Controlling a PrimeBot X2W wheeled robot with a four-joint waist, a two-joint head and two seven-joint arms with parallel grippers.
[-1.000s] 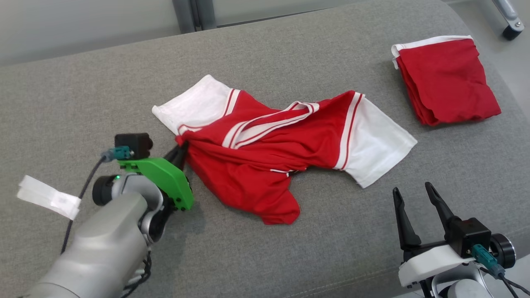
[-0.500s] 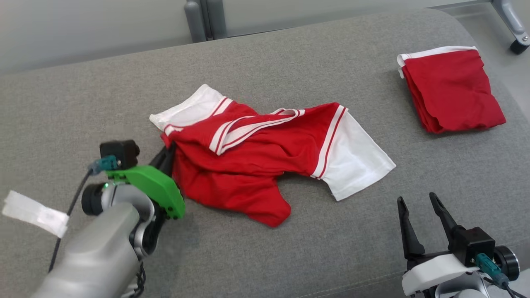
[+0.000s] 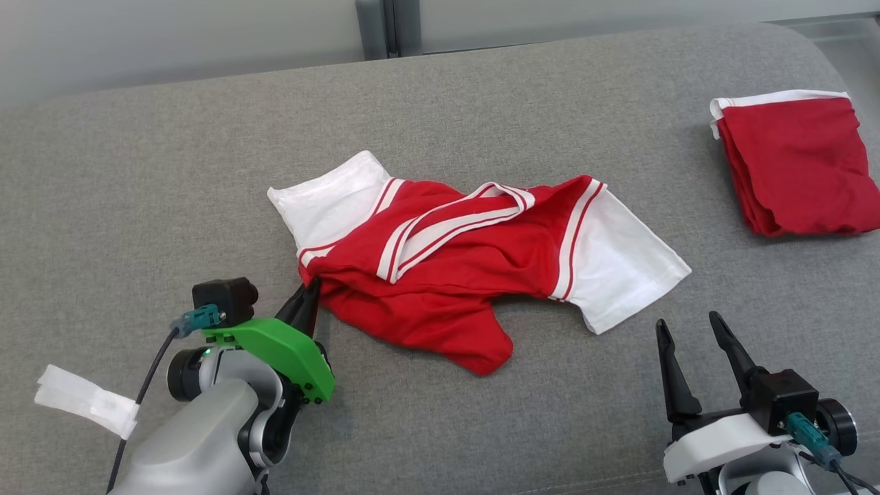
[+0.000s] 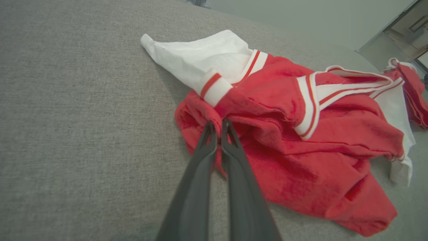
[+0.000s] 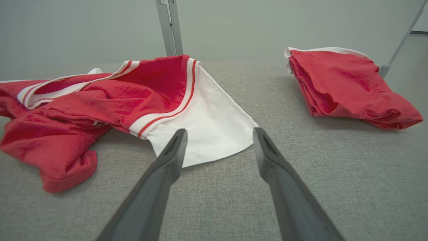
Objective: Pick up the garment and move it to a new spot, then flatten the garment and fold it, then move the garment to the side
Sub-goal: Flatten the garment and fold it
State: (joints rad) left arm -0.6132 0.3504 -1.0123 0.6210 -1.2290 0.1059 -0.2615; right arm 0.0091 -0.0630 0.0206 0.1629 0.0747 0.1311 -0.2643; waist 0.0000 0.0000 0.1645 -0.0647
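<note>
Fingers (image 4: 205,150) of my left gripper (image 3: 311,287) are clenched together on a bunched red fold of the red-and-white shirt (image 3: 447,275). The pinch is at its near left edge, just below the striped cuff where the white sleeve on my left begins. In my left wrist view the cloth gathers into creases that run to my fingertips.

The shirt lies crumpled at the middle of the grey fabric cushion (image 3: 172,172), one white sleeve out to each side and the striped collar band twisted across the top of the red body.

My right gripper (image 3: 687,320) is spread wide with nothing between its fingers, low at my right. It points toward the hem of the white sleeve on that side, near it but not touching.

A folded red garment (image 3: 797,165) with a white edge sits at the far right of the cushion, well apart from the shirt.

A white tape tag (image 3: 86,410) is wrapped on the cable (image 3: 148,385) beside my left wrist's green bracket (image 3: 282,347); its face is too blurred for me to read.
</note>
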